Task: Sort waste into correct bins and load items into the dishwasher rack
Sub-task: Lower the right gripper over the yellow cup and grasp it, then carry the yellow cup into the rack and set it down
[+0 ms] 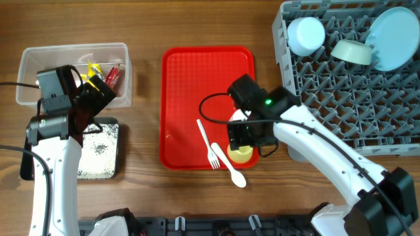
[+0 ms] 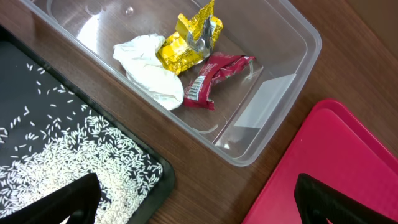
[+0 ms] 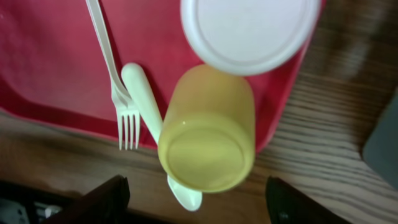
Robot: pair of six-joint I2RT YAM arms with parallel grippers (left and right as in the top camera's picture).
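Though not racked yet, pretty reachable: yellow cup (image 3: 208, 134) bottom-up (or tipped over, hard to call) at the near right corner of the red tray (image 1: 190, 85), seemingly right at the edge. Touching the white spoon (image 3: 146, 106), bowl end poking out over the desk (image 1: 144, 26). White fork (image 3: 112, 68) just beside that, and some white round dish (image 3: 249, 28) butting in from the far side.

Right pincer (image 3: 194, 190) hanging straight above, spread wide, pinching nothing. Left pincer (image 2: 199, 205) same deal, spread and empty, over by the clear tub (image 2: 311, 46) with tissue (image 2: 149, 71), foil wrapper (image 2: 186, 46) and red wrapper (image 2: 214, 78) inside. Rice grains (image 2: 81, 155) in the black tray (image 2: 18, 74) next door. Waste side probably done.

Worries from here, just guessing:
- Closing down crooked and catching the spoon handle along with the cup, flicking it off the tray.
- Slick round plastic, so easy to squirt out of a shallow pinch and roll onto the desk.
- Not much room for the far finger with that dish crowding in.
- On the trip to the grey rack (image 1: 341, 111), already holding white cup (image 1: 306, 34), green bowl (image 1: 351, 51) and blue plate (image 1: 394, 38): clipping a peg, or letting go early and bouncing out.
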